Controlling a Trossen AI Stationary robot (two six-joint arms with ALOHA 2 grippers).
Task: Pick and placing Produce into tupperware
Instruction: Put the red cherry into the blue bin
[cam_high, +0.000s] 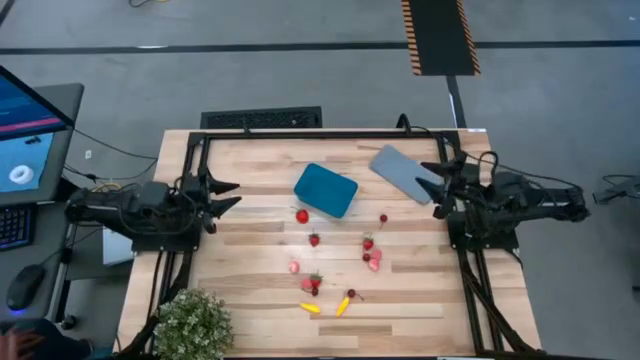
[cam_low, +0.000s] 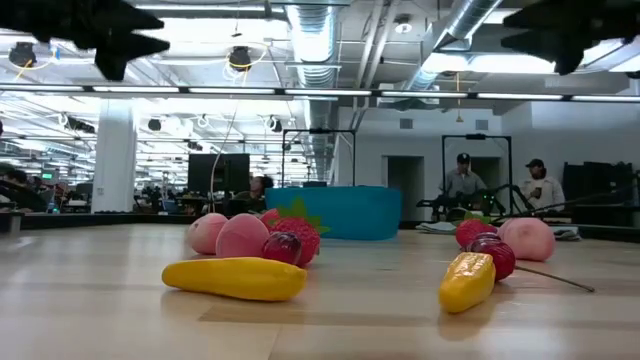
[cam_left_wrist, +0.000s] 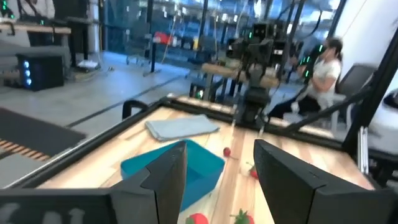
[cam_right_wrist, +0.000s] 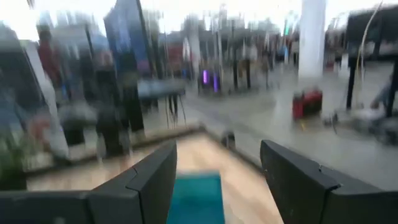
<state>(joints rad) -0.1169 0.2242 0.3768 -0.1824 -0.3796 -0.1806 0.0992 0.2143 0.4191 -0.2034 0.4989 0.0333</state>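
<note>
The teal tupperware (cam_high: 326, 190) rests flat on the table's far middle; it also shows in the low view (cam_low: 335, 212), the left wrist view (cam_left_wrist: 177, 167) and the right wrist view (cam_right_wrist: 198, 198). Red and pink berry pieces (cam_high: 313, 240) and two yellow pieces (cam_high: 343, 306) lie scattered on the near middle of the table. My left gripper (cam_high: 228, 195) is open and empty at the table's left edge, above the table. My right gripper (cam_high: 436, 190) is open and empty at the right edge, over the grey lid.
A flat grey lid (cam_high: 405, 172) lies at the far right. A leafy green plant (cam_high: 193, 325) stands at the near left corner. A black frame (cam_high: 330, 135) runs along the table's edges. People sit in the room beyond the table (cam_low: 465, 180).
</note>
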